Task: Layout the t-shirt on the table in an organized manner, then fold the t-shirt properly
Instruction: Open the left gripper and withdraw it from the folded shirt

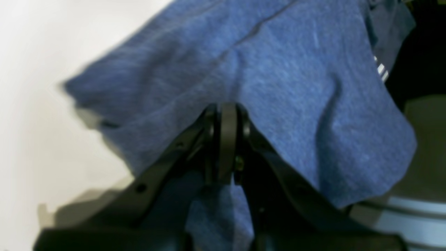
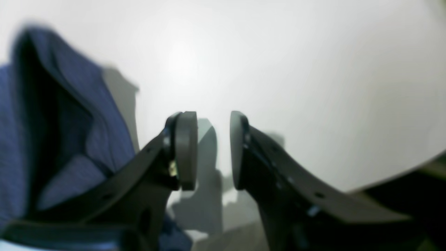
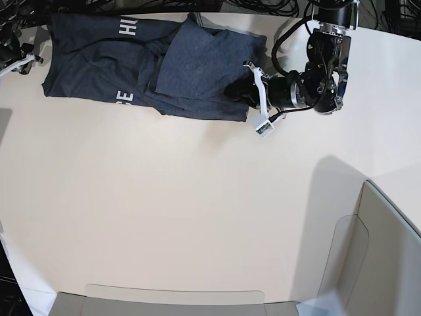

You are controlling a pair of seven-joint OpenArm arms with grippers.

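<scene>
The dark navy t-shirt [image 3: 151, 66] lies crumpled and partly folded over itself at the far edge of the off-white table [image 3: 197, 197], with white lettering showing. My left gripper [image 3: 235, 90] is at the shirt's right edge. In the left wrist view the gripper [image 1: 226, 139] is shut and empty above the blue cloth [image 1: 285, 80]. My right gripper [image 3: 31, 59] is at the shirt's left end. In the right wrist view it [image 2: 213, 150] is open and empty over bare table, with the shirt [image 2: 69, 115] just to its left.
Grey translucent bin walls stand at the near right [image 3: 375, 263] and along the front edge [image 3: 171, 299]. Cables lie beyond the table's far edge [image 3: 263, 6]. The left arm's body [image 3: 322, 72] stands on the table at the back right.
</scene>
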